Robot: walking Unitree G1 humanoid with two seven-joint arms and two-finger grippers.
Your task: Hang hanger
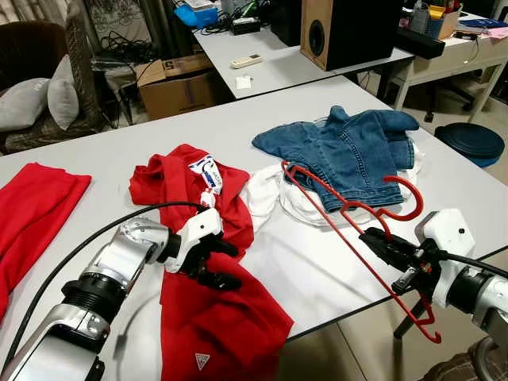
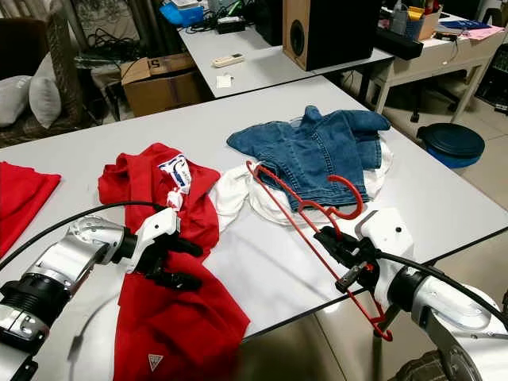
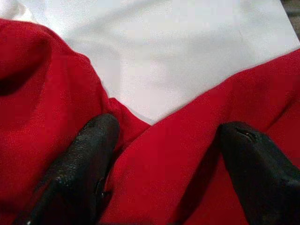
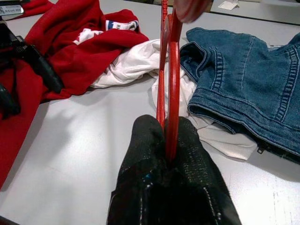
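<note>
On the white table (image 1: 317,270), the left gripper (image 1: 208,262) moves with its fingers spread wide on the red shirt (image 1: 214,317), then come the white cloth (image 1: 266,194) and denim jacket (image 1: 349,151), and the right gripper (image 1: 381,242) clamps the red hanger (image 1: 333,202) above the table's near edge.

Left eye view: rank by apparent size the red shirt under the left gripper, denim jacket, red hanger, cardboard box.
1. red shirt, largest, though nearest the camera.
2. denim jacket.
3. red hanger: long but thin; its span rivals the jacket's, so second and third are unsure.
4. cardboard box, smallest, but farthest away.
</note>
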